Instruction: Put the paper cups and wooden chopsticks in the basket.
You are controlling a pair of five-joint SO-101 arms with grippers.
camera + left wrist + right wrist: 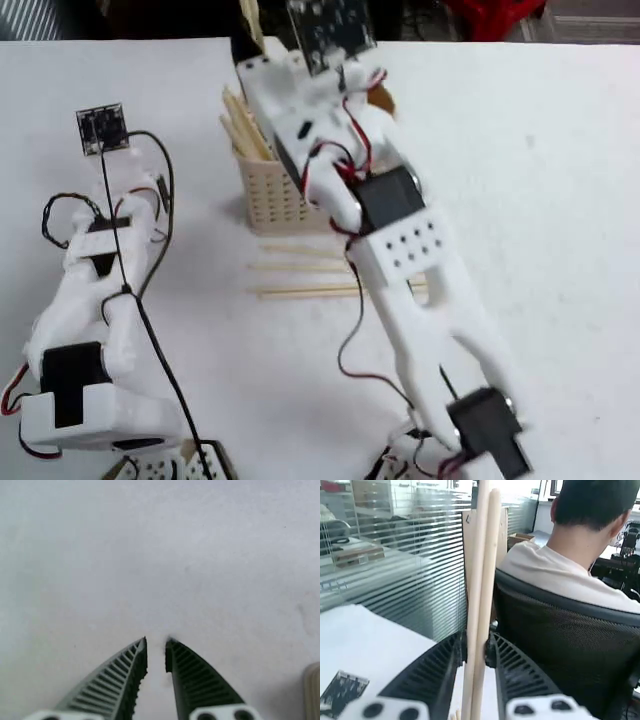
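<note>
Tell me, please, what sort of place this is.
Probably an office or lab workspace: grey horizontal blinds behind glass, a black mesh office chair, and a white worktable.

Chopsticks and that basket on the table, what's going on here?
The right gripper is clamped on a pair of chopsticks, held upright, with its arm stretched over the basket. Several sticks already stand in the basket. Four more chopsticks lie on the table next to it. The left gripper sits low over bare table, slightly open and holding nothing.
</note>
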